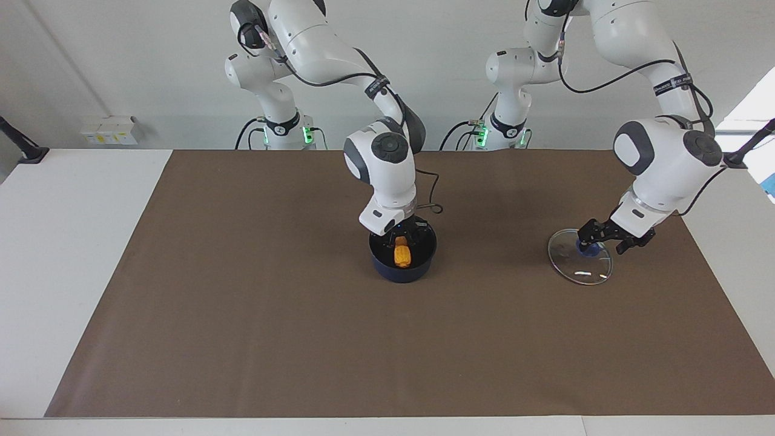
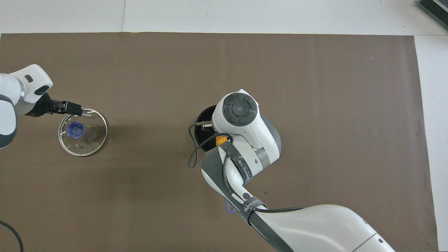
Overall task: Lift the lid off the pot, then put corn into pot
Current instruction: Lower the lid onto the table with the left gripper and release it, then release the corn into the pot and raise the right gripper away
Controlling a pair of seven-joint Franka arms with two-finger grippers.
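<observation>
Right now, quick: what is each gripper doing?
Left gripper: open, just above the lid, holding nothing.
Right gripper: shut on the corn, inside the pot.

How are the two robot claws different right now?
The left gripper is open and empty, raised just above the lid; the right gripper is shut on the corn. The left one is over the mat; the right reaches down into the pot. Both are black two-finger claws.
</observation>
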